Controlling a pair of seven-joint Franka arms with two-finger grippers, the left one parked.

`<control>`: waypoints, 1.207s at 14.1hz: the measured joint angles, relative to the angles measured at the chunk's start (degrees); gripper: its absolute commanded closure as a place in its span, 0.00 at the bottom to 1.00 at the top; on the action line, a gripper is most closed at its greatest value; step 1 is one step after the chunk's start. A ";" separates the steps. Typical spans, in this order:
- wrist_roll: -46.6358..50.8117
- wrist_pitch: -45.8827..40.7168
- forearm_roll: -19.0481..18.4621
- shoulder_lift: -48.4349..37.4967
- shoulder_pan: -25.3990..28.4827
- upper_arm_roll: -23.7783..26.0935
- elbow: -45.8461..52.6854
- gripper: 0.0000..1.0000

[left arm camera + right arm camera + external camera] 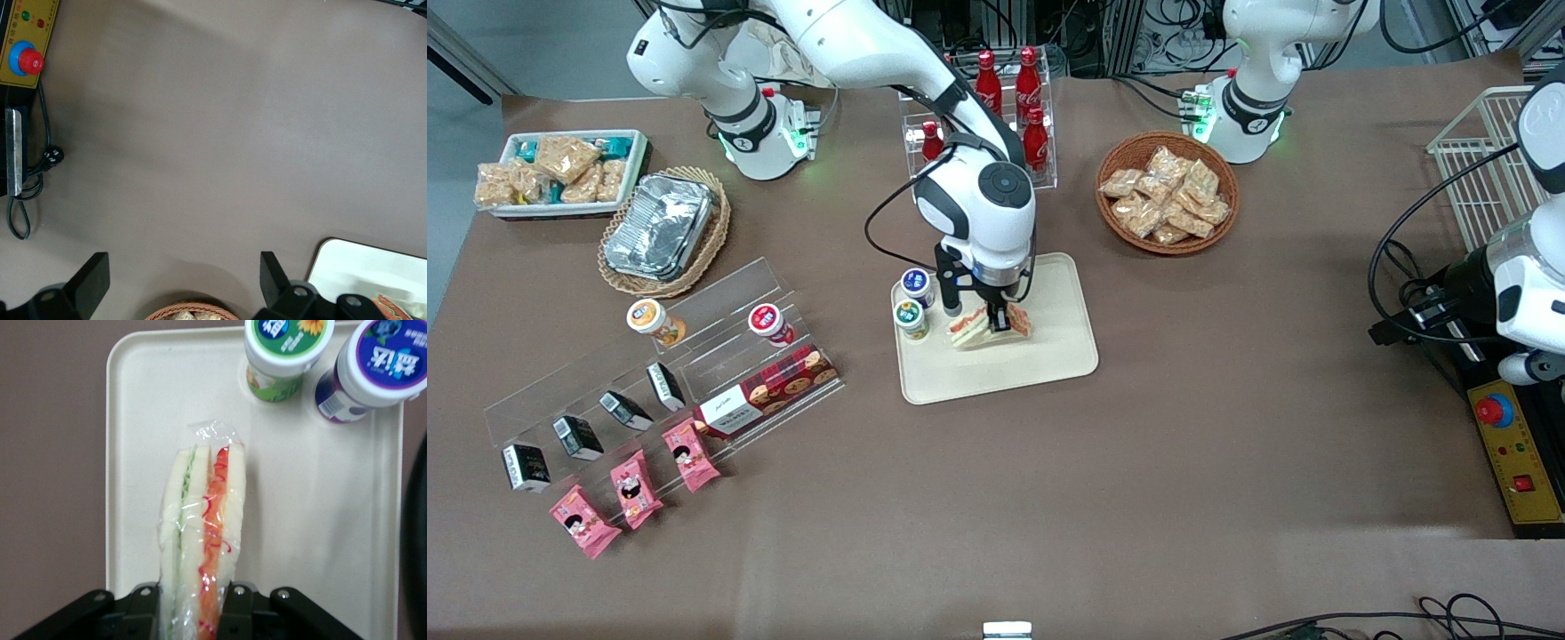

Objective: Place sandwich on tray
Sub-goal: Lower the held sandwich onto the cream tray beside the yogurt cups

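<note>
A: Gripper (193, 613) status — clamped on the sandwich (200, 540), one finger on each bread face near the middle. Wrap's intact; red, orange and green layers run edge-on away from the wrist.

B: Where's the sandwich relative to the tray (133, 453)?

A: Over the tray, inside the rim. In the front view the gripper (980, 313) sits low with the sandwich (983, 327) at or just above the tray (1040, 373) surface — can't tell if it's actually touching.

B: Anything crowding it?

A: Two small bottles on the same tray, green-lid bottle (287, 350) and blue-lid bottle (373, 367), past the sandwich's narrow end. Apart from it, no contact.

B: Farther out?

A: Wicker basket of snack packets (1167, 191) and the red bottle rack (1014, 98), both well apart from the tray.

B: So progress?

A: My read: carry is done, placement nearly there. Left — settle it flat if it isn't yet, let go, lift clear without dragging the wrap or bumping the bottles.
</note>
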 measured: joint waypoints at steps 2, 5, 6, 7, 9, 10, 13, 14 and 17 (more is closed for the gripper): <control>0.46 2.22 -0.09 1.20 0.19 -0.05 0.24 1.00; 0.61 5.37 -0.10 2.82 0.15 -0.40 0.31 1.00; 0.63 5.91 -0.10 3.20 0.11 -0.57 0.35 1.00; 0.63 6.21 -0.12 3.53 0.07 -0.71 0.36 1.00; 0.63 6.99 -0.15 4.42 -0.11 -0.82 0.37 0.90; 0.63 7.64 -0.16 4.98 -0.20 -0.87 0.36 0.62; 0.62 8.75 -0.18 5.82 -0.48 -1.10 0.44 0.00; 0.59 8.76 -0.20 5.82 -0.50 -1.18 0.57 0.00; 0.21 8.76 -0.29 5.83 -0.63 -1.30 0.73 0.00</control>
